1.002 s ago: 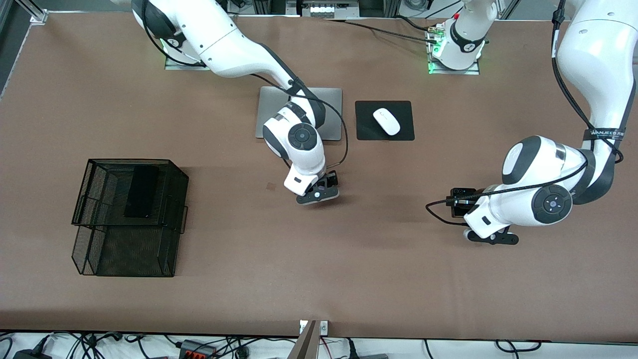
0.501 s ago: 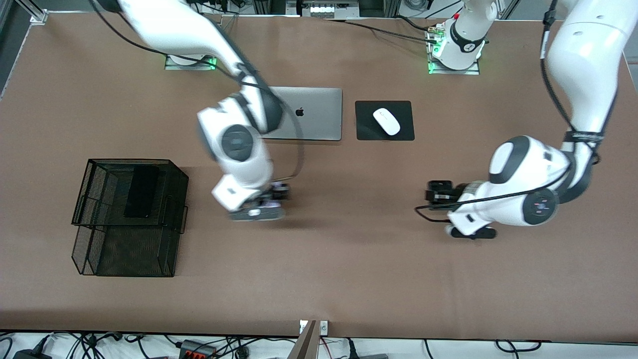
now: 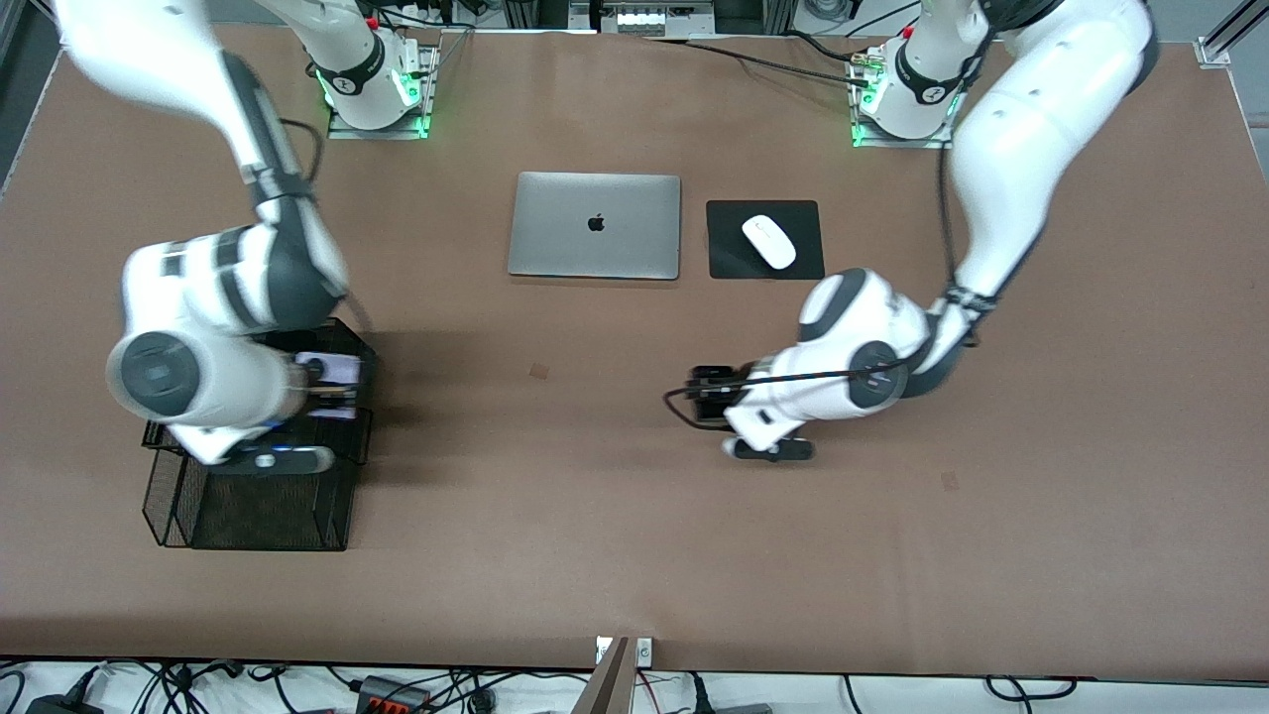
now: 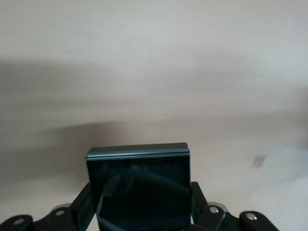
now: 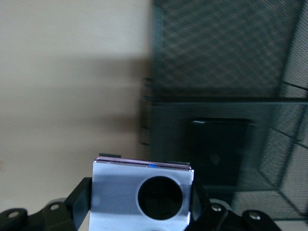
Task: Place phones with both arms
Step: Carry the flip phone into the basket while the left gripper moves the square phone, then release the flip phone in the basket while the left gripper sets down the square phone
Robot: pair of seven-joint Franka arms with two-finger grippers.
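Two phones were in the air, each pinched flat between fingers so it could be lowered level: the lilac phone (image 5: 143,196) in the right gripper (image 3: 332,387) over the mesh basket (image 3: 248,516), probably its destination; the black flip phone (image 4: 138,185) in the left gripper (image 3: 709,395) over bare table (image 3: 595,516), nearer the camera than the mouse (image 3: 769,241); the long black phone (image 5: 219,149) lay in the basket's upper tier.
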